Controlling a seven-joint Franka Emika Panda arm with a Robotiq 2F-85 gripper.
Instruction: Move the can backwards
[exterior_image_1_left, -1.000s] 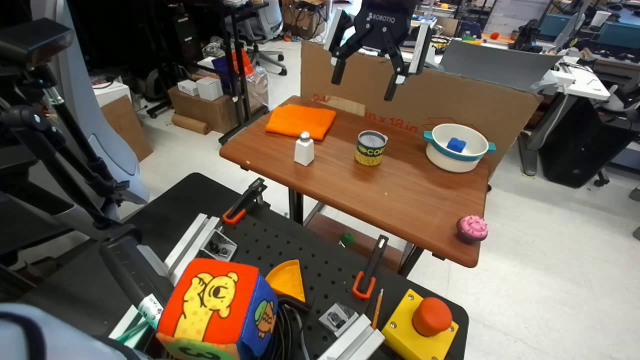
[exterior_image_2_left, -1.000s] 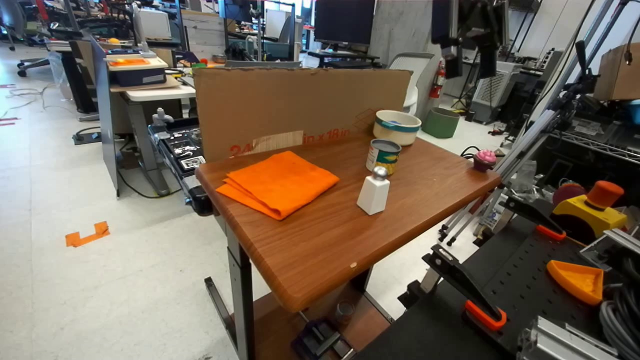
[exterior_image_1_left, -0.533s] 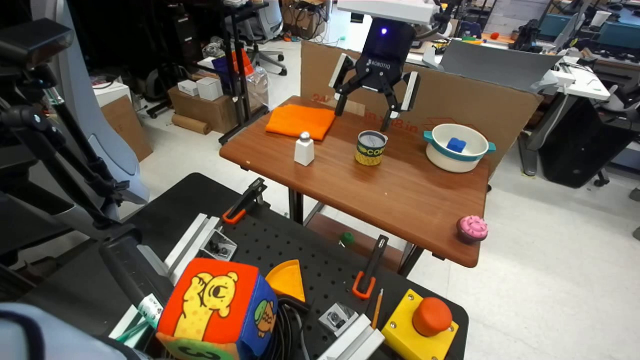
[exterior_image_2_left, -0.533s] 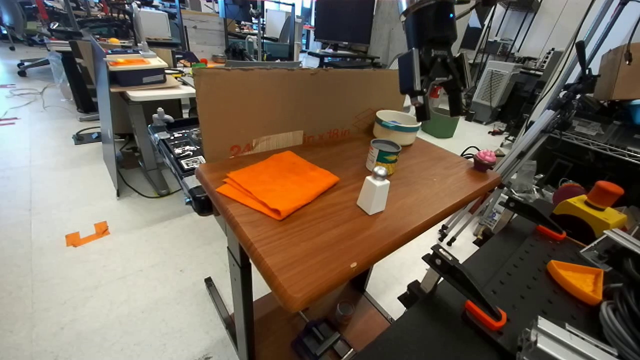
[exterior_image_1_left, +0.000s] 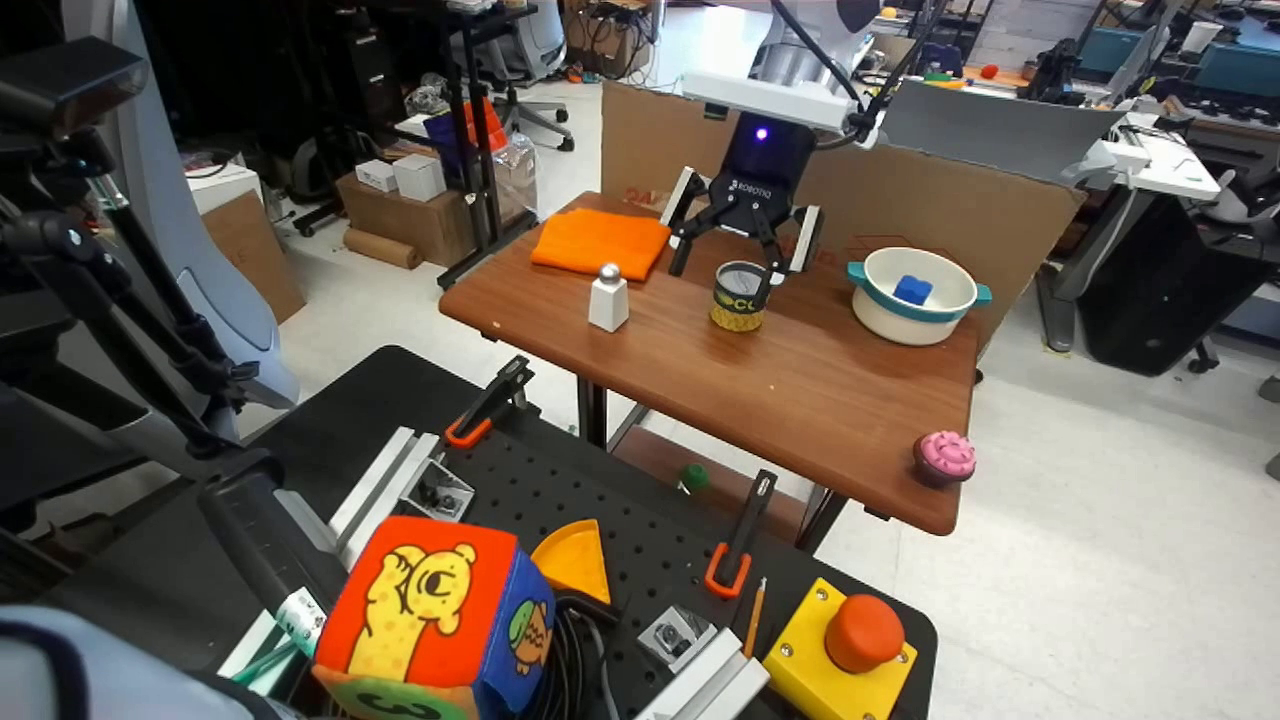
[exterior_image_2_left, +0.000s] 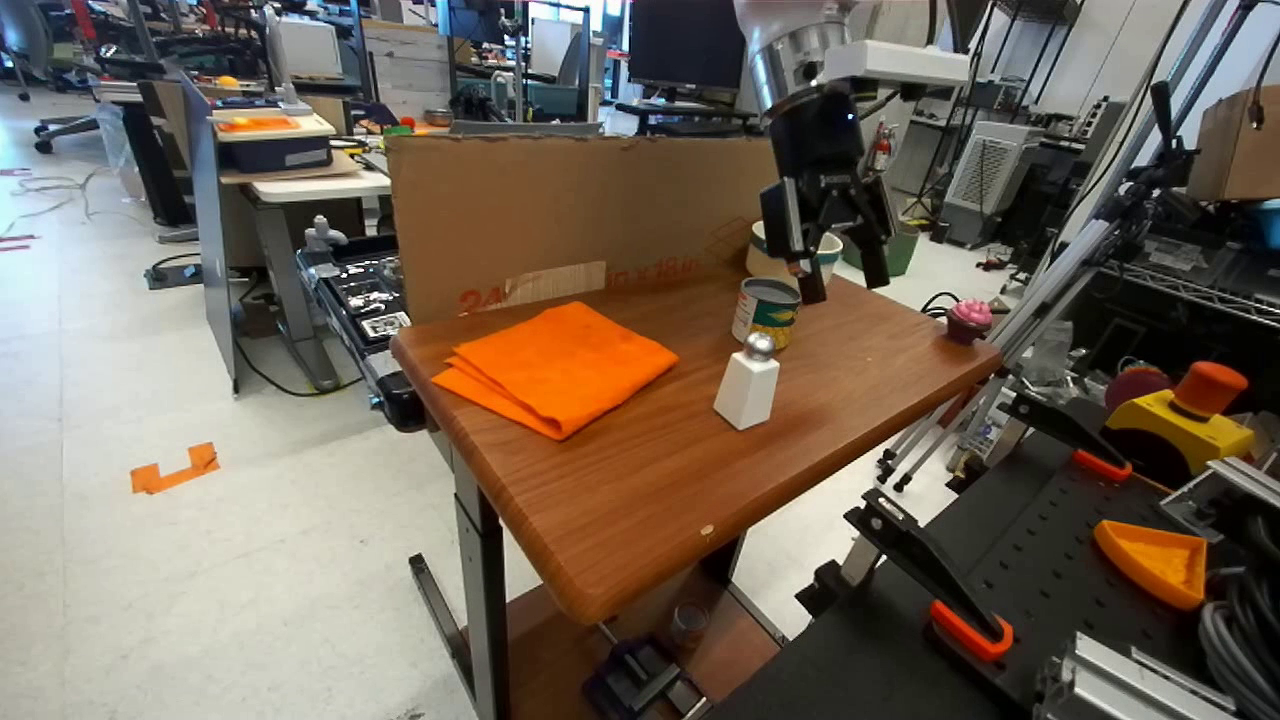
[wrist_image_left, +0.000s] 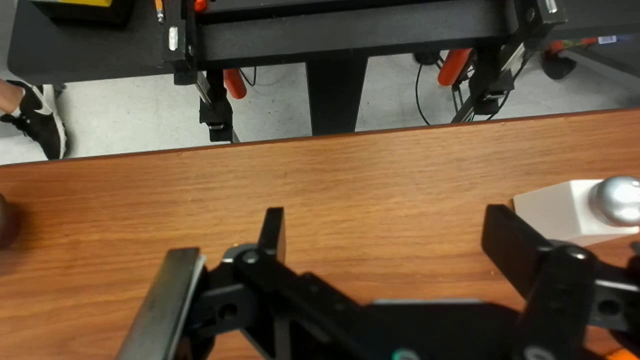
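The can (exterior_image_1_left: 735, 316) is a short tin with a yellow and green label, a dark band and a light grey top. It stands upright on the wooden table, and shows in both exterior views (exterior_image_2_left: 752, 317). My gripper (exterior_image_1_left: 721, 276) is open with nothing between its fingers. In an exterior view, one finger covers the can's right upper side and the other is left of it. In an exterior view, the gripper (exterior_image_2_left: 844, 280) is just right of the can; contact cannot be told. In the wrist view, the gripper (wrist_image_left: 386, 225) is wide apart over bare wood, and the can is not visible.
A white shaker (exterior_image_1_left: 608, 304) stands near the can, and close to one finger in the wrist view (wrist_image_left: 550, 210). An orange cloth (exterior_image_1_left: 600, 243), a white-and-teal bowl (exterior_image_1_left: 905, 325) and a pink cupcake (exterior_image_1_left: 945, 458) are on the table (exterior_image_1_left: 800, 400). A cardboard sheet (exterior_image_2_left: 600, 200) stands behind.
My gripper has come down from above the table towards the can, moving left in an exterior view. Its fingers have stayed open. The can and other objects have not moved.
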